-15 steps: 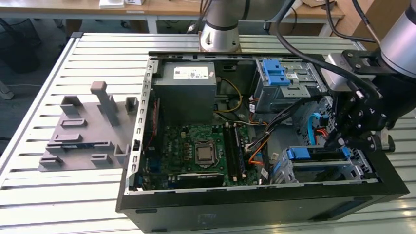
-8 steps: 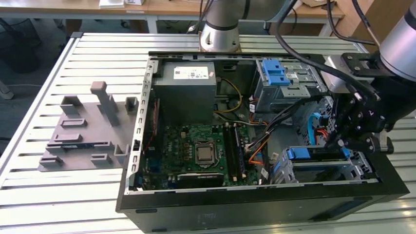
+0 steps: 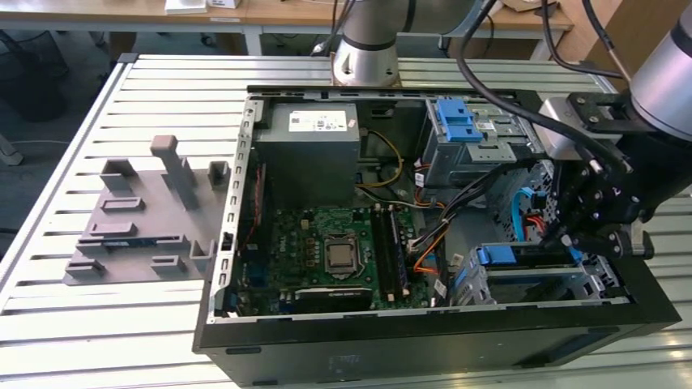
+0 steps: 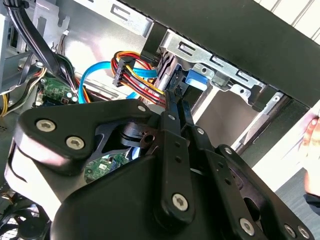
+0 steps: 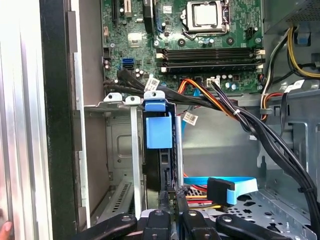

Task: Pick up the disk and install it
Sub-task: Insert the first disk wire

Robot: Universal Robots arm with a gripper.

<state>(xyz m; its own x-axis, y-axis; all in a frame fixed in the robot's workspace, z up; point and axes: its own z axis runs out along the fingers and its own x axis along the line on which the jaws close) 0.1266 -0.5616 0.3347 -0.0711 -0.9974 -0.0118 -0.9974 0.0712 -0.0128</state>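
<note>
The job looks well along. The disk (image 5: 160,165) is no longer lying out on the slatted table (image 3: 108,324). It stands on edge in a slot of the lower drive cage (image 3: 540,284), at the exterior view's right end of the open computer case (image 3: 433,340). The blue bracket (image 5: 157,131) at its leading end has reached the cage's front rails, and it shows in the exterior view as a blue block (image 3: 497,255).

The gripper (image 5: 172,192) is down inside the case at the disk's trailing edge. Its two black fingers are drawn close together, and as far as I can judge they are pinched on that thin edge. What seems to be left is seating the disk fully and letting go. I can't tell from here whether it is pushed all the way home. Its cables aren't on it either: a flat blue data cable (image 5: 232,186) lies loose on the case floor just beside the gripper.

The case holds the green motherboard (image 3: 335,251) in the middle and the grey power supply box (image 3: 313,150) at the far end. The upper drive cage with the blue latch (image 3: 476,138) sits far right, and bundles of black and coloured cables (image 5: 225,105) cross between them.

On the table at the exterior view's left, well apart from the case, sits a grey moulded fixture (image 3: 141,219) with slots and posts. A person's fingers (image 4: 312,130) show just outside the case wall.
</note>
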